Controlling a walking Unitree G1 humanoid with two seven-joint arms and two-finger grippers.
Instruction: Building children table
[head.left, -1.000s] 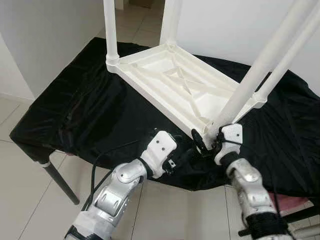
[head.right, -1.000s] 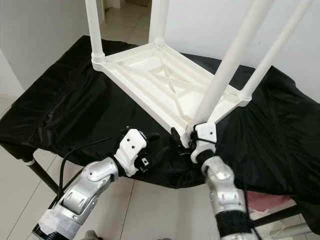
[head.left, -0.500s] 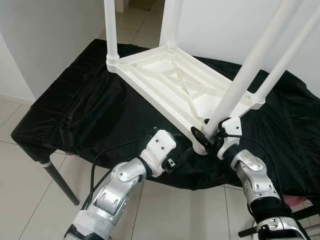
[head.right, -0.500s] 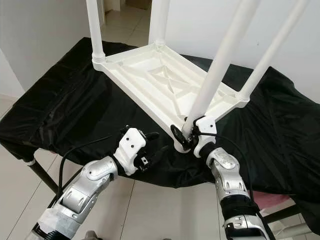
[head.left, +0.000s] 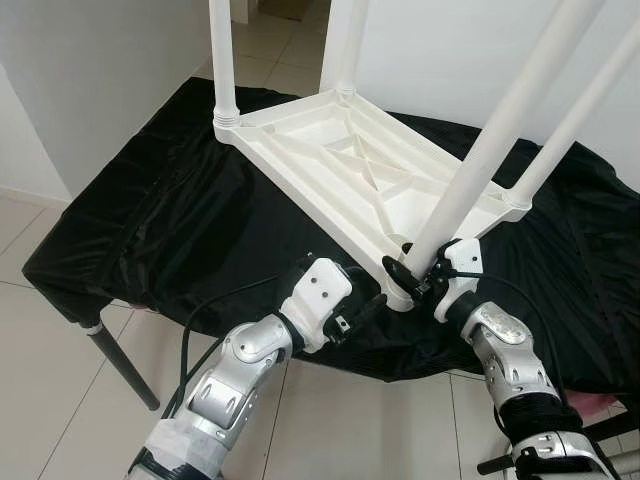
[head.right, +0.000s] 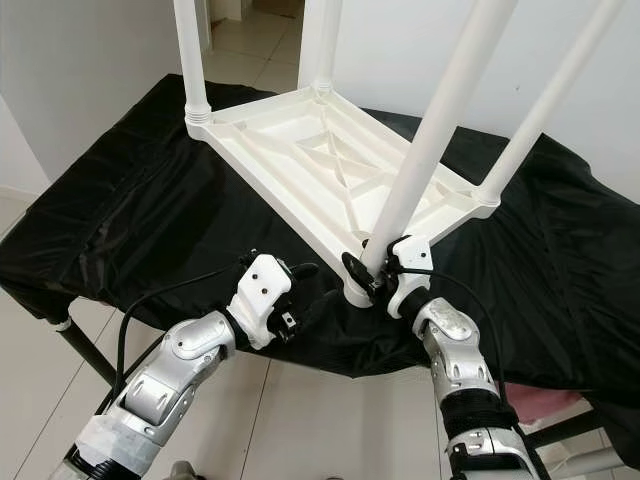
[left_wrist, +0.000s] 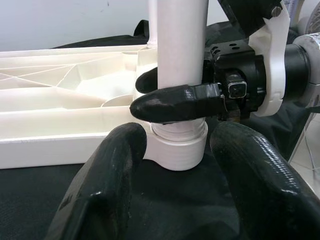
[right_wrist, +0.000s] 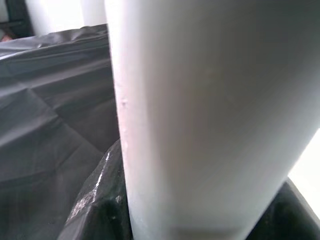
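A white children's table (head.left: 340, 160) lies upside down on a black-draped work table (head.left: 150, 230), with several white legs pointing up. My right gripper (head.left: 405, 272) is shut on the near leg (head.left: 490, 150) just above the near corner socket (left_wrist: 177, 147). In the left wrist view its black finger (left_wrist: 175, 107) wraps around the leg (left_wrist: 177, 45). The leg (right_wrist: 210, 115) is very close in the right wrist view. My left gripper (head.left: 365, 305) is open and raised above the cloth's front edge. Its fingers (left_wrist: 105, 190) stand to the left of the socket without touching it.
The work table's front edge runs just under both wrists, and a black metal leg (head.left: 120, 365) stands at the left. Tiled floor lies below, with white walls behind and to the left. Something pink (head.left: 590, 400) sits low at the right.
My right gripper has swung the near leg's foot a little leftward onto the corner socket, and the right forearm has turned with it. The left arm has stayed put.
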